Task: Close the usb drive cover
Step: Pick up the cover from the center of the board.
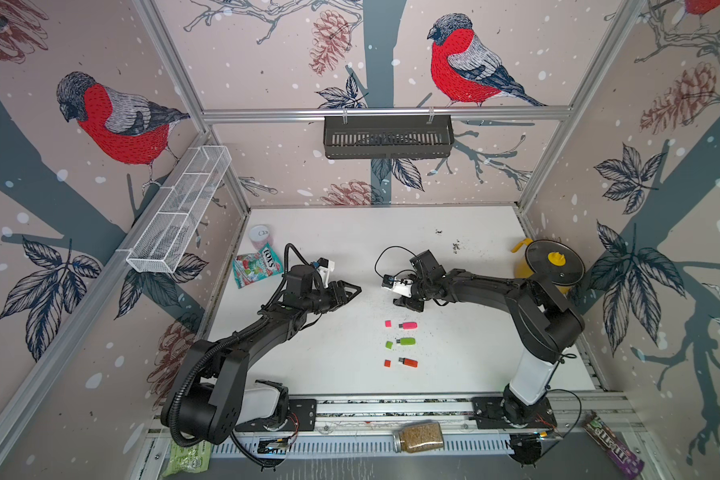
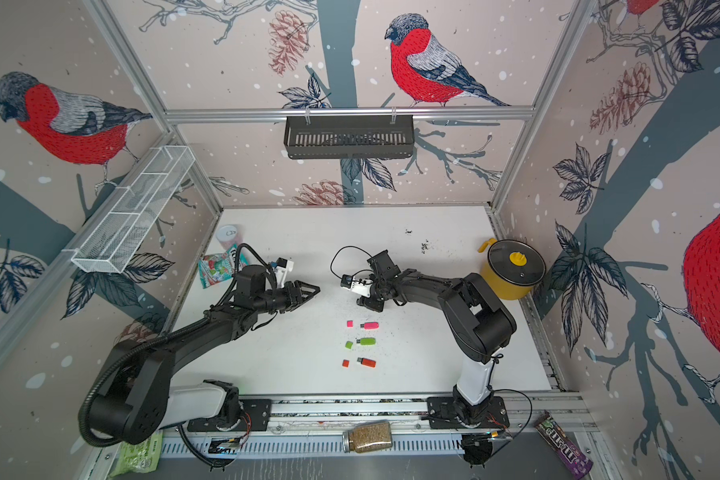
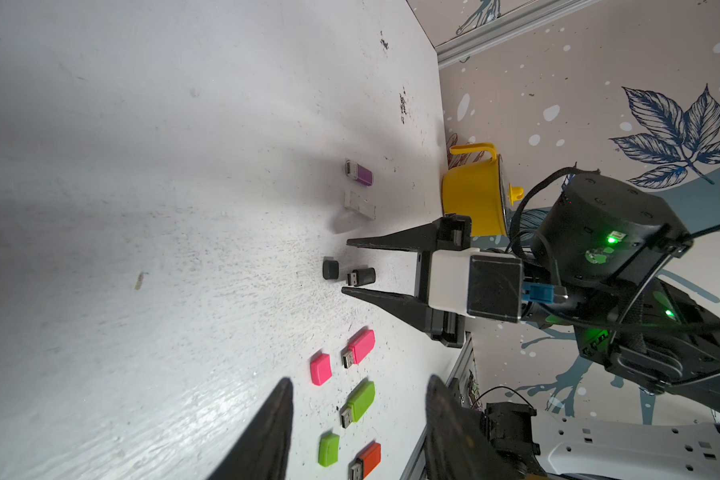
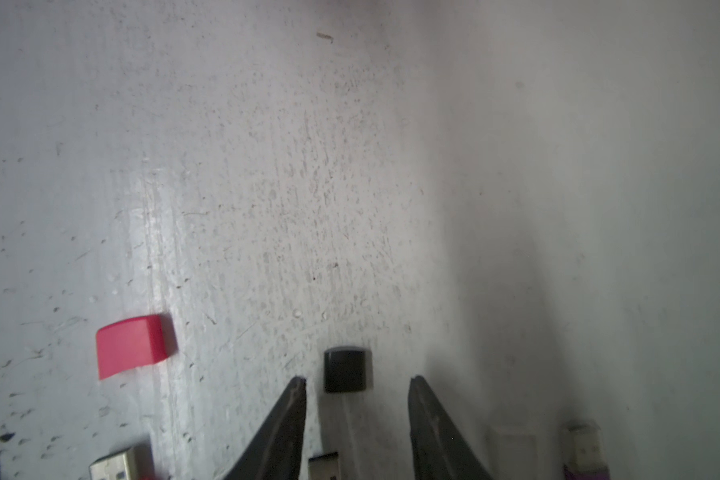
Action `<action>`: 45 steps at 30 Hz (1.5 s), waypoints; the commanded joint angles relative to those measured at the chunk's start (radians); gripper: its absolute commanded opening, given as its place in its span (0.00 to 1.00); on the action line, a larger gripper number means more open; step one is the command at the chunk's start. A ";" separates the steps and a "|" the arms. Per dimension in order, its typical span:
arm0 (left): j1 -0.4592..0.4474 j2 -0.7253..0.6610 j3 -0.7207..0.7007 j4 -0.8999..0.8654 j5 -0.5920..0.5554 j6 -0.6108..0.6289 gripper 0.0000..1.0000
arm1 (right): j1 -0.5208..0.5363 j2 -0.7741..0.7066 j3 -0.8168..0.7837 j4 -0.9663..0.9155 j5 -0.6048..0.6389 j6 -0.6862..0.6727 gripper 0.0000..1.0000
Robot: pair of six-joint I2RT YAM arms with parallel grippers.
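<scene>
A black usb drive (image 3: 360, 276) lies uncapped on the white table, its metal plug (image 4: 324, 467) facing its black cover (image 4: 346, 370) (image 3: 330, 268) a short gap away. My right gripper (image 4: 357, 380) (image 3: 345, 267) points down over them, open. Its fingers stand on either side of the drive without touching it. In both top views the right gripper (image 1: 408, 302) hides this drive. My left gripper (image 3: 359, 384) (image 1: 356, 289) hovers open and empty to the left. Pink (image 1: 408, 325), green (image 1: 407, 341) and orange (image 1: 408, 362) drives lie uncapped nearer the front, each beside its cap.
A purple drive (image 3: 359, 173) and a clear cap (image 3: 359, 205) lie beyond the black one. A yellow pot (image 1: 551, 266) stands at the right wall. A candy bag (image 1: 256, 266) and a can (image 1: 259, 237) sit at the back left. A jar (image 1: 418, 436) lies on the front rail.
</scene>
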 commanded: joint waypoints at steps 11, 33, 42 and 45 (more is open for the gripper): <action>-0.002 0.012 -0.010 0.049 0.005 -0.009 0.51 | 0.012 0.061 0.056 -0.076 0.010 -0.002 0.41; -0.002 0.039 -0.011 0.063 0.018 -0.005 0.51 | -0.028 0.096 0.103 -0.183 -0.010 -0.018 0.35; -0.002 0.040 -0.010 0.066 0.020 -0.006 0.51 | -0.005 0.108 0.105 -0.204 0.003 -0.065 0.37; -0.002 0.038 -0.010 0.064 0.018 -0.005 0.51 | -0.001 0.111 0.112 -0.208 0.000 -0.061 0.36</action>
